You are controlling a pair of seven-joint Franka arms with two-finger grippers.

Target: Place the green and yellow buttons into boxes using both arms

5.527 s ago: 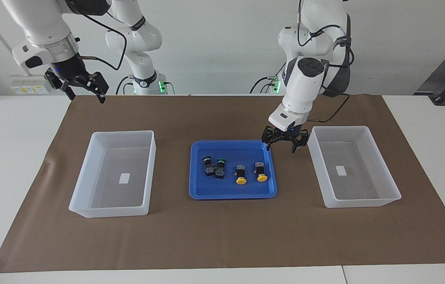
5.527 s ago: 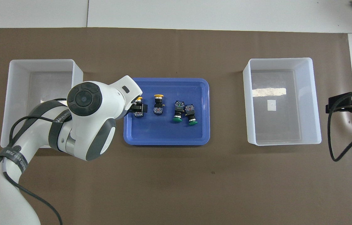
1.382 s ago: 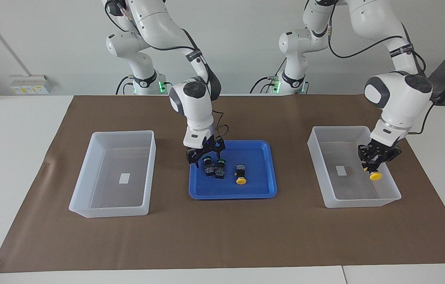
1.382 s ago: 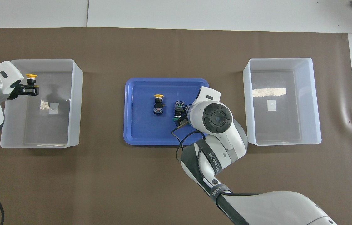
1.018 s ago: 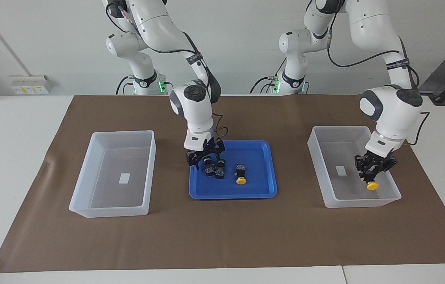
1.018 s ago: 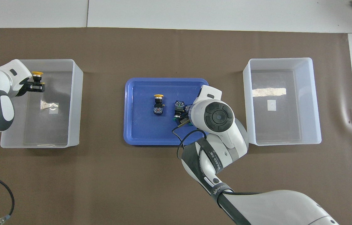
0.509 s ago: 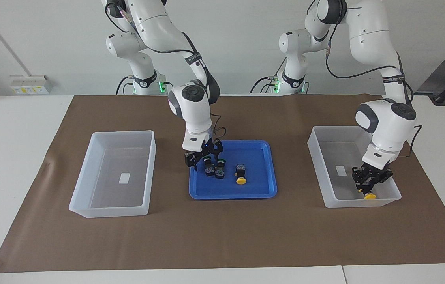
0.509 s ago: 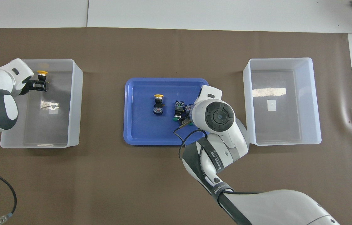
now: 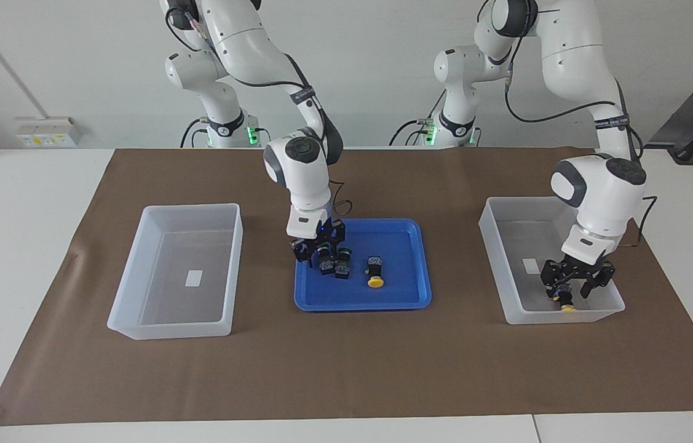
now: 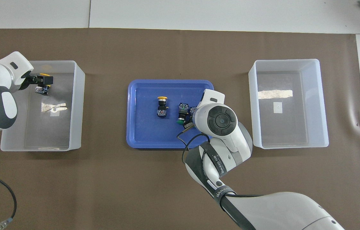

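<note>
My left gripper [image 9: 569, 284] [image 10: 41, 82] hangs open low inside the clear box [image 9: 492, 246] [image 10: 75, 105] at the left arm's end. A yellow button [image 9: 563, 301] [image 10: 41, 90] lies on that box's floor just under its fingers. My right gripper [image 9: 320, 247] is down in the blue tray [image 9: 404, 295] [image 10: 141, 127], closing on a green button [image 9: 325, 258] at its cap end. In the overhead view the right arm's wrist hides that gripper. A second green button [image 9: 342, 264] [image 10: 182, 114] lies touching it. Another yellow button [image 9: 374, 272] [image 10: 161, 106] lies beside them.
A second clear box [image 9: 137, 264] [image 10: 323, 102] stands at the right arm's end with only a white label on its floor. A brown mat [image 9: 346, 357] covers the table under the tray and both boxes.
The left gripper sank into its box and opened, leaving the yellow button on the floor. The right gripper lowered over a green button and its fingers began to draw together around it.
</note>
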